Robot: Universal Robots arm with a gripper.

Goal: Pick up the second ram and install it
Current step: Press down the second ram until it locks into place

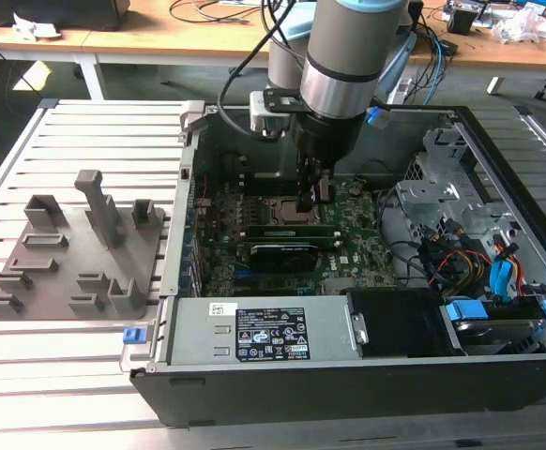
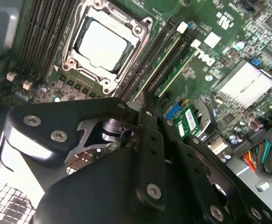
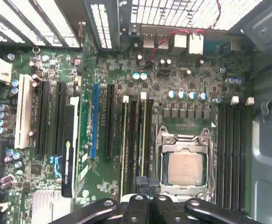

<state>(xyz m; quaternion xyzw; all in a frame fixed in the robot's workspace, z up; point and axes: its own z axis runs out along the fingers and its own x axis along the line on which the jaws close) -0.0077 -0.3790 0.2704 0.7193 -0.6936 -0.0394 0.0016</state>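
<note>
The second ram (image 3: pixel 144 140) is a thin green stick standing in a memory slot beside the CPU socket (image 3: pixel 186 168). In the second wrist view the ram (image 2: pixel 164 60) runs along that socket (image 2: pixel 103 44). My gripper (image 3: pixel 147 184) is down inside the open computer case, its two dark fingertips pressed together over the stick's top edge, towards one end. Whether the tips touch the stick is hidden. In the exterior view the gripper (image 1: pixel 312 208) hangs just above the green motherboard (image 1: pixel 367 234) at the slots.
Another green stick (image 3: pixel 123 140) sits two slots away. A grey fixture plate (image 1: pixel 67 253) lies on the slatted table at the exterior view's left. The power supply (image 1: pixel 254 328), drive bay and cable bundle (image 1: pixel 461 253) crowd the case's near and right sides.
</note>
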